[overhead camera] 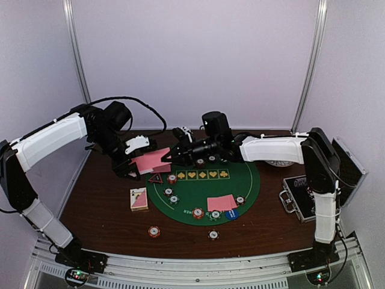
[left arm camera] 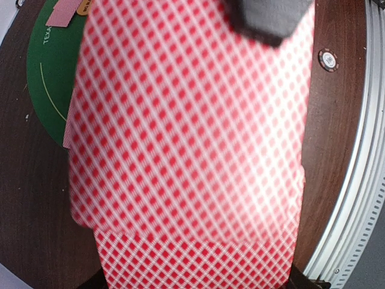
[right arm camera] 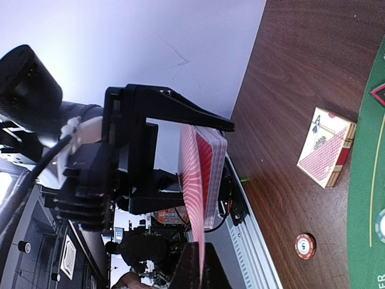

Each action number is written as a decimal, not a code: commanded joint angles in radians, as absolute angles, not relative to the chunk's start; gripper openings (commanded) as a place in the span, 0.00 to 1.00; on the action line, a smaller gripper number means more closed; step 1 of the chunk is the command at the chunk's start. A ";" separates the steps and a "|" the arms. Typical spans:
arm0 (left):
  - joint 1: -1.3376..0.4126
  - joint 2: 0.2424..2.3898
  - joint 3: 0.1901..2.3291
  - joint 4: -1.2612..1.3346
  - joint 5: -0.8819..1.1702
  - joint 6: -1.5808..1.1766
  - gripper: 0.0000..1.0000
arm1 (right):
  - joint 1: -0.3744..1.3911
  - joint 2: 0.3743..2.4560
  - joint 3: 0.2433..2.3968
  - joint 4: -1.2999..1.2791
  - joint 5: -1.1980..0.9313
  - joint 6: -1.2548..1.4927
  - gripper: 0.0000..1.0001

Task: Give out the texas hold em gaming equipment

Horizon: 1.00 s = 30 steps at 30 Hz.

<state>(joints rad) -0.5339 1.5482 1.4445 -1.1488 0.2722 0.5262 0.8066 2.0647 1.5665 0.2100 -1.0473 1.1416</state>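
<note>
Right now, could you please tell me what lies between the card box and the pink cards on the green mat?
In the top view, three striped chips sit between the card box and the pink cards, on the green mat.

The round green mat [overhead camera: 248,180] has a row of five yellow signs [overhead camera: 201,174] on it: a spade, a heart, a diamond, another heart and a club. In the left wrist view, white letters "TEX" show on its edge. The card box [right arm camera: 325,150] shows a big A by a spade. The print on the chips [overhead camera: 154,231] is too small to read.
</note>
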 commanded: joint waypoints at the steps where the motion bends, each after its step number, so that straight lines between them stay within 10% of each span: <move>1: -0.529 1.523 1.438 -1.127 0.273 0.534 0.00 | 0.758 1.963 1.566 0.044 -1.043 1.002 0.00; 14: -0.525 1.493 1.402 -1.127 0.247 0.532 0.00 | 0.698 2.036 1.978 -0.960 -0.532 0.162 0.00; 30: -0.506 1.459 1.384 -1.143 0.243 0.532 0.00 | 0.901 2.176 1.967 -0.699 0.298 -0.439 0.00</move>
<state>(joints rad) -0.5159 1.4956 1.3834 -1.1522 0.2405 0.5262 0.8772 2.1345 1.9774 -0.8207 0.0368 -0.2600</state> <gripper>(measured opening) 0.669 0.023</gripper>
